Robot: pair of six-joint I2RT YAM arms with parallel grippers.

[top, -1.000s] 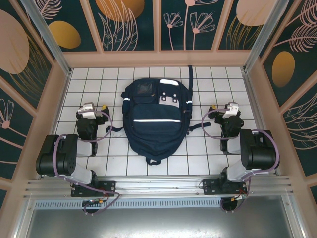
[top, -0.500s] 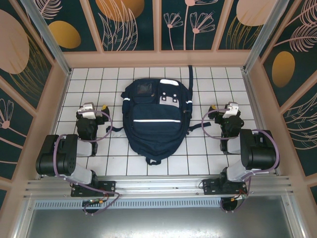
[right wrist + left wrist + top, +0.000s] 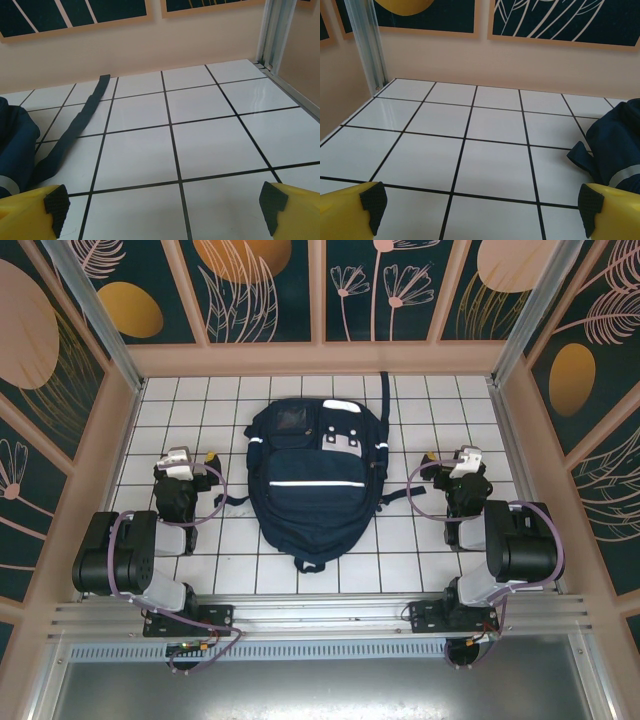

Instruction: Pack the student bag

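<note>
My left gripper point(image 3: 482, 210) hangs left of the student bag point(image 3: 318, 485), fingers spread wide with nothing between them. The bag's edge lies just beside my inner finger. The bag itself lies flat mid-table, front pocket up. My right gripper point(image 3: 165, 205) hangs right of the bag, equally spread and empty, with a loose dark strap point(image 3: 80, 120) trailing from the bag toward the far wall.

I judge the step in hand is getting the bag open. One hand should pin the fabric while the other works a zip pull, coming in low and slow so the soft cloth doesn't bunch. From above I can't tell whether any zip is already undone.

The table point(image 3: 420, 550) under the bag is glossy white tile with black lines, probably slippery. Peach walls with dark floral panels point(image 3: 260, 280) surround the bag, and an aluminium post point(image 3: 367, 45) stands in the corner left of it.
</note>
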